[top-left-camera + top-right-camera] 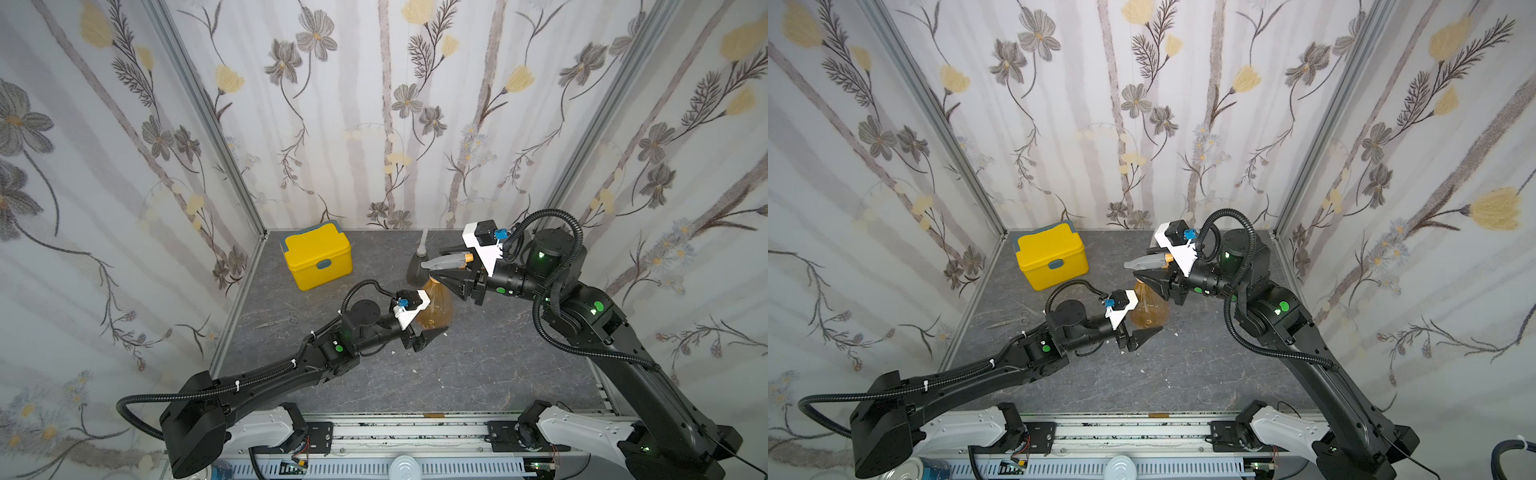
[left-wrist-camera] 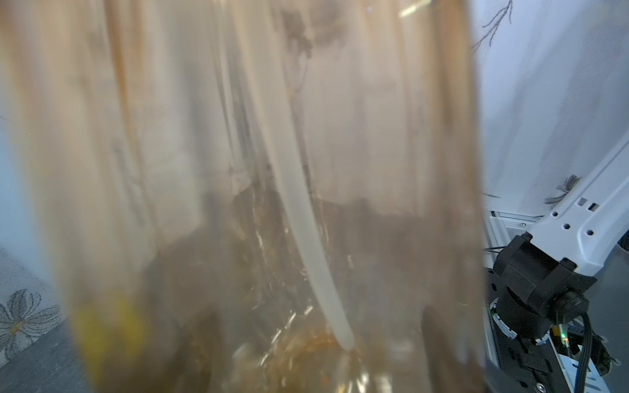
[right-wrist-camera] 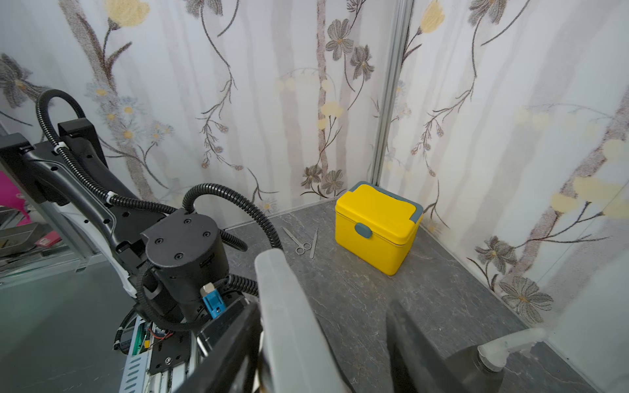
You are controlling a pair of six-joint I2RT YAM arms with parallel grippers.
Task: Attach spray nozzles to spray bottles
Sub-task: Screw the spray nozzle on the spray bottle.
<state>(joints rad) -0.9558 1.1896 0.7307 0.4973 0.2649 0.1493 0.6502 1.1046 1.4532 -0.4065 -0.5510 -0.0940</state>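
Your left end effector (image 1: 436, 318) is clamped round the amber bottle (image 1: 437, 302) at its belly: light, thin-walled, probably squashy, so hold gently. Its neck is just under your right end effector (image 1: 439, 262), whose fingers (image 1: 454, 285) flank the whitish nozzle (image 1: 1144, 262). They do not grip it yet. Take the nozzle by its stiff collar.

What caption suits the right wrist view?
Whitish nozzle between the jaws, yellow box and scissors beyond.

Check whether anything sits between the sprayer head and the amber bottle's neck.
Nothing visible does. The sprayer head sits at the neck of the amber bottle, and its tube reaches down inside. The right gripper brackets the head. The grey bottle stands behind, apart.
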